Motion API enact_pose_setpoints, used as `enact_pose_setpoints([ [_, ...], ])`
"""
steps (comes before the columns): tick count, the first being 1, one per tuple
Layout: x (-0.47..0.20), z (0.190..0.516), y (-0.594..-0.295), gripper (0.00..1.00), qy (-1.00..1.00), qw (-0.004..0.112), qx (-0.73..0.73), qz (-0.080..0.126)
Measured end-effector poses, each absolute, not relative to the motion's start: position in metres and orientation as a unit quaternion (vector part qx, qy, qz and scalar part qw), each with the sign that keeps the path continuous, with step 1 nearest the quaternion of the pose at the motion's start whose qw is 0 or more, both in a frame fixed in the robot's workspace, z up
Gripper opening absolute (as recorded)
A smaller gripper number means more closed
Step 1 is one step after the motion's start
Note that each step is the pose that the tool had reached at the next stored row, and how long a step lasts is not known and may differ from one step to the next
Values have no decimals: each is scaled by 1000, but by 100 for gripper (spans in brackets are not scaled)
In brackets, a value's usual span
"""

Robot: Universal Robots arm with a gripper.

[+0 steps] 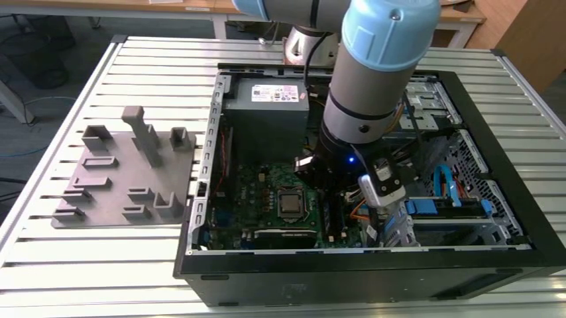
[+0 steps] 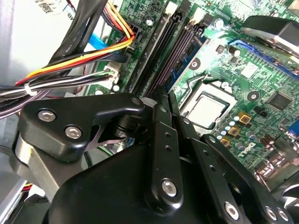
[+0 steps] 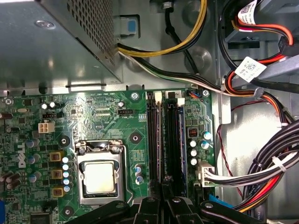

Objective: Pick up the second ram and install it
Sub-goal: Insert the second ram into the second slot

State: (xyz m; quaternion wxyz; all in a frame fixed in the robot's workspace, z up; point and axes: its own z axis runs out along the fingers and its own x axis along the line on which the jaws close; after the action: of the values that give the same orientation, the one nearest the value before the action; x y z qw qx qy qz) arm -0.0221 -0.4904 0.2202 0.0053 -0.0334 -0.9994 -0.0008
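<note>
Slatted aluminium table (image 1: 106, 265), open black PC case (image 1: 354, 281) lying on it, wooden desks behind. The second ram (image 3: 181, 144): best candidate is a thin dark-blue strip seen edge-on, running along the memory slots (image 3: 159, 140) on the side nearest the cables; in the second wrist view the same blue edge (image 2: 187, 58) lies beside a slot with its contact row exposed. Can't tell whether it's fully seated or whether anything is touching it. Gripper (image 3: 163, 189) is down inside the case, tip right at the slot bank and lined up with it; in the second wrist view the gripper (image 2: 166, 98) points straight along the slots. Can't tell whether it's clamped on the stick or closed on nothing, since its black linkage blocks the tip. CPU socket (image 3: 99, 177) with its bare metal lid sits just beside the slots on the green motherboard (image 3: 93, 116). Grey power supply (image 3: 46, 42) is past the board's edge. Cable bundle (image 3: 261, 172), black, red, orange and white, runs along the other side of the slots. In the exterior view the arm (image 1: 362, 99) drops steeply into the case middle. Grey holder tray (image 1: 124, 179) with upright blocks lies on the table at the exterior view's left, beside the case and well apart from the gripper.
</note>
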Motion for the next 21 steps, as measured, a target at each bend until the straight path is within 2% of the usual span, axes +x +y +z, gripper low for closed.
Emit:
enact_pose_setpoints([
  [21,-18,216,-490,13,-1000,5,-17,-1],
])
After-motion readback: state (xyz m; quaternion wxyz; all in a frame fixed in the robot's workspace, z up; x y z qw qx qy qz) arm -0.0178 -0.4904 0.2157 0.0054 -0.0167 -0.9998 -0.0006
